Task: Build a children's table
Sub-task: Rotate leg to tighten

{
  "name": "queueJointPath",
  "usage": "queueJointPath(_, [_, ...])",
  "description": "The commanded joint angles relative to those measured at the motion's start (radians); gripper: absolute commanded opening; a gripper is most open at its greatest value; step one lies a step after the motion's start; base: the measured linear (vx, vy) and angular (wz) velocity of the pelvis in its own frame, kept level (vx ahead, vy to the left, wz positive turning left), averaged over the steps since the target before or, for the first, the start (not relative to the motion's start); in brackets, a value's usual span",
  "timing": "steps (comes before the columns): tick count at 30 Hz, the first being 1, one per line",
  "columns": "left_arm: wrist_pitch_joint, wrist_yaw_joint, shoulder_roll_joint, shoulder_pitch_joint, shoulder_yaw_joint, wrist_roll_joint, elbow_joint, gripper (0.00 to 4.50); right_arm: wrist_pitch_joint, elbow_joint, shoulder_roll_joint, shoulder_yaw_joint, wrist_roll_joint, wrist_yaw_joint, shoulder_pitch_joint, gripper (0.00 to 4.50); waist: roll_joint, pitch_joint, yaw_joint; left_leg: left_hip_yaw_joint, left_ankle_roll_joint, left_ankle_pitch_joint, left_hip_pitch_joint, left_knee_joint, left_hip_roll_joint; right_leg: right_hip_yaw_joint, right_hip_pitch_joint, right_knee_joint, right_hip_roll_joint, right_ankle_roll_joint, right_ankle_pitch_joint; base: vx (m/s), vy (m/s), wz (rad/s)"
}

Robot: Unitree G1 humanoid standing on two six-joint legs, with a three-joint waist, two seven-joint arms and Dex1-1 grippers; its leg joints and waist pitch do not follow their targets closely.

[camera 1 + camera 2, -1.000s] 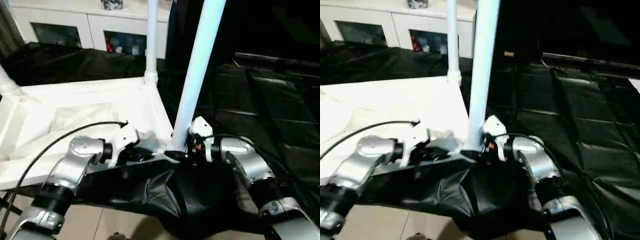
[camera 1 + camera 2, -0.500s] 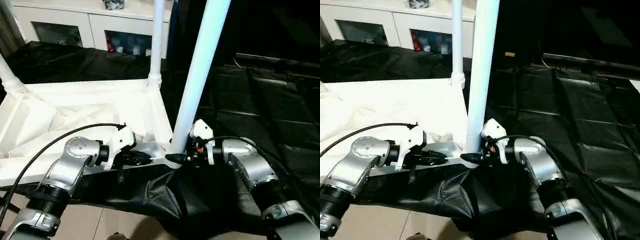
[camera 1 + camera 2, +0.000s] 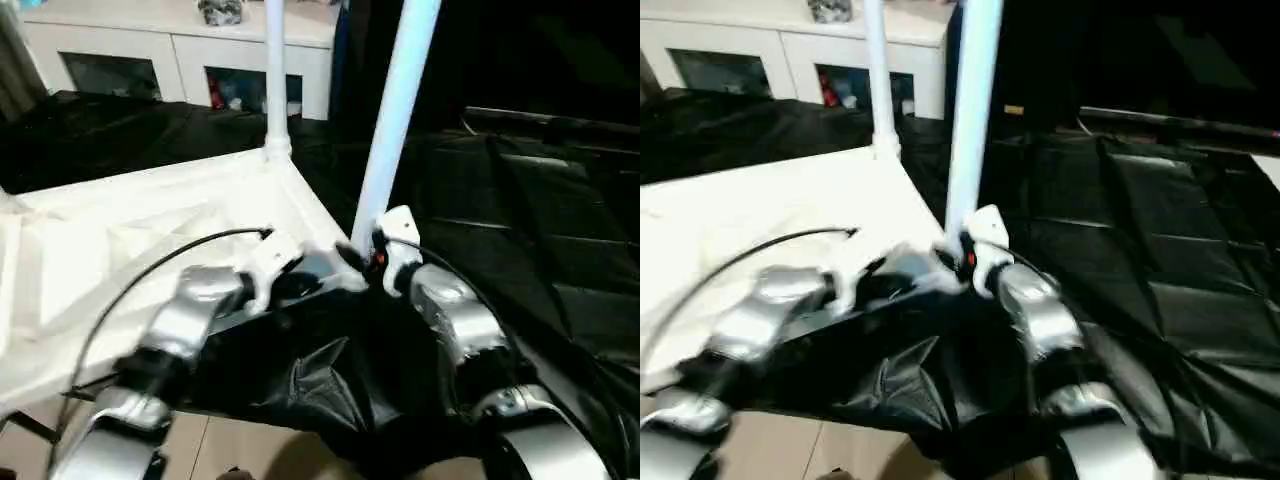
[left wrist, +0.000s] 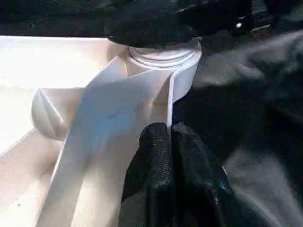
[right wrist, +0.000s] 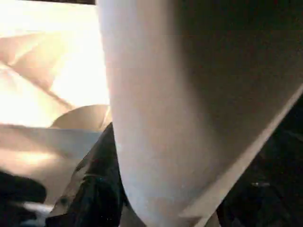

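Right gripper [image 3: 362,262] still clamps the long white tapered tube leg [image 3: 395,110]; left gripper [image 4: 171,156] pinches shut on the white ribbed plastic tabletop [image 3: 130,235]. Both have crept inward — the leg looks nearly seated.

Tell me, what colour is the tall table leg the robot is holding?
White. The leg looks a little bluish in the left eye view, where it shows best.

Both silver forearms [image 3: 190,320] reach forward, wrists nearly meeting.
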Motion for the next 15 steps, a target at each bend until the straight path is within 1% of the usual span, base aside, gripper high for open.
queueJointPath(1, [-0.017, 0.091, -0.061, -0.055, 0.008, -0.01, 0.008, 0.0, 0.009, 0.045, 0.092, 0.091, -0.018, 0.047, 0.016, 2.1, 0.001, -0.064, -0.003, -0.006, 0.009, -0.188, 0.001, -0.071, 0.025, 0.06, 0.05, -0.078, -0.076, -0.159, -0.246, 0.0, 0.0, 0.0])
queueJointPath(2, [-0.02, 0.09, -0.063, -0.057, 0.004, -0.004, 0.013, 0.0, 0.01, 0.049, 0.099, 0.086, -0.014, 0.053, 0.014, 2.55, 0.001, -0.064, -0.003, -0.006, 0.012, -0.189, 0.001, -0.071, 0.025, 0.06, 0.05, -0.078, -0.076, -0.159, -0.245, 0.0, 0.0, 0.0])
queueJointPath(3, [-0.022, 0.093, -0.063, -0.056, 0.001, 0.002, 0.014, 0.0, 0.009, 0.048, 0.1, 0.082, -0.011, 0.062, 0.013, 2.67, 0.0, -0.063, -0.003, -0.005, 0.016, -0.196, 0.002, -0.072, 0.026, 0.06, 0.049, -0.08, -0.075, -0.156, -0.254, 0.0, 0.0, 0.0])
queueJointPath(4, [-0.024, 0.096, -0.063, -0.055, -0.001, 0.006, 0.015, 0.0, 0.009, 0.047, 0.101, 0.08, -0.009, 0.068, 0.013, 2.67, 0.002, -0.061, -0.003, -0.006, 0.017, -0.208, 0.003, -0.073, 0.026, 0.06, 0.047, -0.082, -0.076, -0.153, -0.272, 0.0, 0.0, 0.0])
queueJointPath(5, [-0.025, 0.092, -0.059, -0.051, -0.003, 0.006, 0.011, 0.0, 0.012, 0.048, 0.1, 0.078, -0.006, 0.079, 0.012, 2.67, -0.002, -0.061, -0.003, -0.006, 0.017, -0.212, 0.003, -0.073, 0.026, 0.059, 0.048, -0.084, -0.076, -0.149, -0.285, 0.0, 0.0, 0.0])
queueJointPath(7, [-0.026, 0.085, -0.052, -0.043, -0.001, 0.005, 0.003, 0.0, 0.007, 0.049, 0.093, 0.083, -0.011, 0.095, 0.01, 2.97, 0.001, -0.06, -0.003, -0.007, 0.013, -0.226, 0.003, -0.075, 0.027, 0.059, 0.046, -0.087, -0.077, -0.14, -0.316, 0.0, 0.0, 0.0])
queueJointPath(8, [-0.033, 0.074, -0.046, -0.038, -0.002, 0.004, -0.003, 0.0, 0.002, 0.05, 0.086, 0.085, -0.014, 0.102, 0.009, 2.97, 0.004, -0.06, -0.002, -0.008, 0.011, -0.23, 0.004, -0.075, 0.027, 0.059, 0.045, -0.087, -0.077, -0.14, -0.317, 0.0, 0.0, 0.0])
queueJointPath(9, [-0.046, 0.055, -0.035, -0.028, -0.001, 0.0, -0.012, 0.0, -0.02, 0.04, 0.066, 0.099, -0.026, 0.12, 0.012, 3.11, 0.003, -0.061, -0.003, -0.008, 0.01, -0.233, 0.004, -0.076, 0.028, 0.06, 0.045, -0.086, -0.077, -0.141, -0.311, 0.0, 0.0, 0.0])
queueJointPath(11, [-0.062, 0.03, -0.025, -0.02, -0.003, -0.007, -0.02, 0.0, -0.032, 0.027, 0.047, 0.109, -0.031, 0.144, 0.016, 3.11, 0.0, -0.062, -0.003, -0.007, 0.014, -0.222, 0.001, -0.075, 0.027, 0.06, 0.048, -0.083, -0.077, -0.146, -0.285, 0.0, 0.0, 0.0])
queueJointPath(12, [-0.066, 0.0, -0.013, -0.011, -0.006, -0.014, -0.031, 0.0, -0.032, 0.009, 0.022, 0.113, -0.022, 0.193, 0.025, 3.11, 0.001, -0.063, -0.004, -0.007, 0.018, -0.213, 0.001, -0.074, 0.027, 0.06, 0.049, -0.082, -0.077, -0.15, -0.27, 0.0, 0.0, 0.0])
queueJointPath(13, [-0.079, -0.023, -0.003, -0.005, -0.008, -0.019, -0.038, 0.0, -0.038, -0.004, 0.003, 0.117, -0.018, 0.225, 0.032, 3.11, -0.002, -0.063, -0.003, -0.006, 0.025, -0.205, 0.0, -0.073, 0.027, 0.06, 0.05, -0.08, -0.077, -0.154, -0.258, 0.0, 0.0, 0.0])
queueJointPath(14, [-0.083, -0.046, 0.007, 0.0, -0.008, -0.026, -0.046, 0.0, -0.038, -0.019, -0.016, 0.12, -0.012, 0.259, 0.038, 3.11, -0.002, -0.062, -0.003, -0.006, 0.028, -0.203, 0.0, -0.073, 0.027, 0.06, 0.05, -0.081, -0.077, -0.154, -0.257, 0.0, 0.0, 0.0])
queueJointPath(15, [-0.082, -0.067, 0.017, 0.004, -0.008, -0.032, -0.054, 0.0, -0.038, -0.034, -0.035, 0.124, -0.006, 0.294, 0.044, 3.11, -0.008, -0.064, -0.002, -0.005, 0.038, -0.189, -0.002, -0.071, 0.028, 0.06, 0.053, -0.078, -0.077, -0.154, -0.244, 0.0, 0.0, 0.0])
